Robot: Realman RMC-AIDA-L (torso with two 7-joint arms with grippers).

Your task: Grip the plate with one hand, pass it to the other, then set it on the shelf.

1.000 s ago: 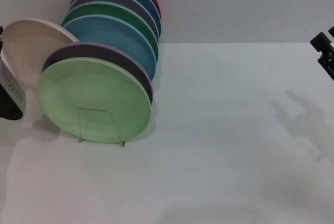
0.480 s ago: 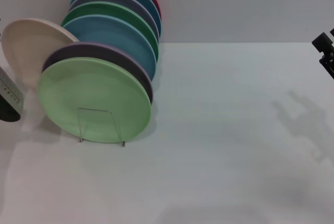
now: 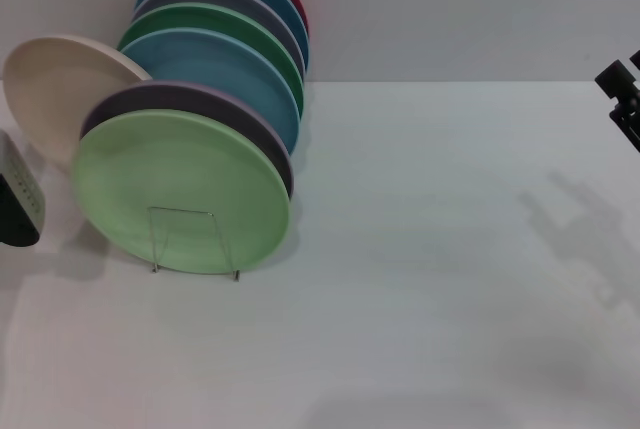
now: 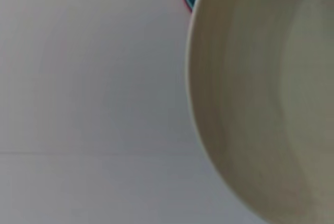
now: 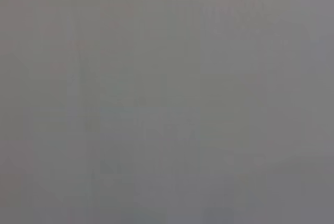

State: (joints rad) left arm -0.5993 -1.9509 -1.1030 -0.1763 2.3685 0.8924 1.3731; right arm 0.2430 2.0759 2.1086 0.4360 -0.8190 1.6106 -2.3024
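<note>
The pale green plate [image 3: 180, 189] stands on edge at the front of a row of plates, leaning in the thin wire shelf [image 3: 182, 210], whose squared loop shows in front of it. My left gripper [image 3: 15, 199] is at the far left edge of the head view, apart from the plate and only partly in frame. My right gripper [image 3: 622, 99] hangs at the far right edge, well away over the table. No gripper holds anything that I can see.
Behind the pale green plate stand a lilac plate [image 3: 200, 99], a blue one [image 3: 220, 64], a darker green one [image 3: 215, 21] and several more. A cream plate [image 3: 55, 89] [image 4: 261, 104] leans at the left, close to my left wrist. White table [image 3: 430, 279] spreads to the right.
My left gripper has barely moved. The plates and the right arm have not moved.
</note>
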